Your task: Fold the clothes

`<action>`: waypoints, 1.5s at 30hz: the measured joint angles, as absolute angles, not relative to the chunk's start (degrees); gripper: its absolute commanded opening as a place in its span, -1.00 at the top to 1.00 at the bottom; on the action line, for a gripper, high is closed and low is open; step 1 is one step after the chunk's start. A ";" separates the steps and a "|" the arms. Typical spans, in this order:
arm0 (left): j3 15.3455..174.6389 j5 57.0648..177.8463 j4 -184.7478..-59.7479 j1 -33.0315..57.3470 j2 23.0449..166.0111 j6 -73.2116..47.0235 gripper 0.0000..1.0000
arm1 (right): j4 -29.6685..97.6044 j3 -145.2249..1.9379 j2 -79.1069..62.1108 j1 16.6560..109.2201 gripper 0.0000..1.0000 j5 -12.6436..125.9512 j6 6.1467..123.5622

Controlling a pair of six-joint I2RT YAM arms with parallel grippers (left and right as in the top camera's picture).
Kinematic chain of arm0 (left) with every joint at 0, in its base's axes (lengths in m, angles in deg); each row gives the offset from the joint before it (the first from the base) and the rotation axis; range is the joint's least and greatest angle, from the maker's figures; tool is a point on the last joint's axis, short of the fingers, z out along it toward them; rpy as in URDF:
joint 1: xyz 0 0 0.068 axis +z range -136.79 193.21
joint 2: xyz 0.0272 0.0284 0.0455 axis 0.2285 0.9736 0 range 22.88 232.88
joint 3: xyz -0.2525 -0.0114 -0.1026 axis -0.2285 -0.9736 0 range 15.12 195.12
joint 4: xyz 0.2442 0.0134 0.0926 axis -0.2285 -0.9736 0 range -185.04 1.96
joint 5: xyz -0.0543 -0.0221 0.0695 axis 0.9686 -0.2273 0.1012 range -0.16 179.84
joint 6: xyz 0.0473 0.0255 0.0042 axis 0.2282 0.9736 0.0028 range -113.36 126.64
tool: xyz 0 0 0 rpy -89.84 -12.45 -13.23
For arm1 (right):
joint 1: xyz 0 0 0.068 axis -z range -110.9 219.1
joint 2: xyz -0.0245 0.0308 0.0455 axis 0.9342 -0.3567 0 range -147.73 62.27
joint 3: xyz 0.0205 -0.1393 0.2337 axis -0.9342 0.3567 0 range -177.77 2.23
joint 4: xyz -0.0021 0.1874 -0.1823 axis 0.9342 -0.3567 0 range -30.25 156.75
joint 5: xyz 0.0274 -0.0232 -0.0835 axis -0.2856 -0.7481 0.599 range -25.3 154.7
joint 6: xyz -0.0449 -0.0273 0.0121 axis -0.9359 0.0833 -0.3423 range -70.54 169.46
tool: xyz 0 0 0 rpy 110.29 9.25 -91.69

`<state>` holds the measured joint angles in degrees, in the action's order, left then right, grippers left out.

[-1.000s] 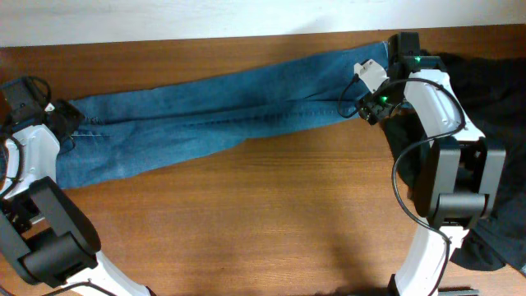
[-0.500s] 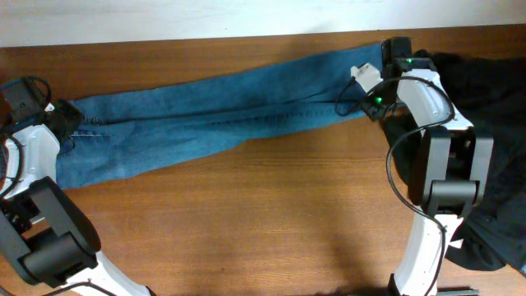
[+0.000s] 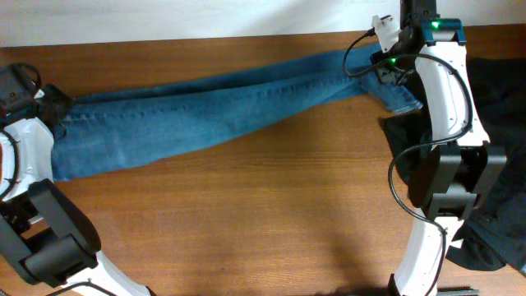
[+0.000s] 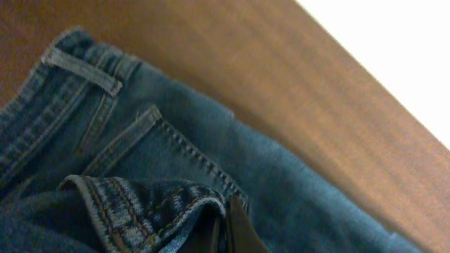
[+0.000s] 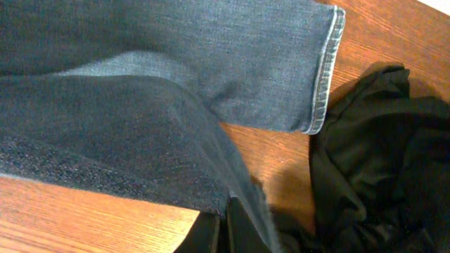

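Blue denim spans the upper part of the overhead view as the jeans (image 3: 214, 111) lie stretched on the wooden table (image 3: 271, 214), waistband (image 3: 62, 140) at upper left, leg ends at upper right. The left gripper (image 4: 225, 226) is clamped on a bunched fold of that waistband. The right gripper (image 5: 226, 223) pinches one raised leg, while the other leg's hem (image 5: 322, 77) lies loose on the wood. A black garment (image 5: 380, 161) sits heaped just beside that hem at right. Carrying the held end across to fold could leave the free leg behind and skew the layers, or drag the black cloth along. Thick denim might also slip from the narrow fingers.
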<state>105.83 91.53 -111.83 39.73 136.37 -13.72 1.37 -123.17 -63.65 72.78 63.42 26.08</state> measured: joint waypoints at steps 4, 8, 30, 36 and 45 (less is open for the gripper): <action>106.86 91.84 -110.22 39.49 136.37 -13.72 1.00 | 1.94 -123.24 -63.65 72.78 0.92 63.94 26.95; 106.86 92.15 -108.36 39.36 136.37 -13.72 1.00 | 3.07 -123.24 -63.65 72.74 0.92 64.73 26.95; 106.86 87.51 -112.05 39.05 131.85 -13.72 0.99 | 4.36 -123.24 -63.65 72.70 0.92 64.88 25.45; 106.86 86.11 -115.09 39.05 125.16 -13.72 0.99 | 4.41 -123.24 -63.65 72.76 0.92 64.90 25.45; 106.86 85.46 -115.94 39.05 122.73 -13.72 1.00 | 4.41 -123.24 -63.65 72.76 0.92 64.88 25.42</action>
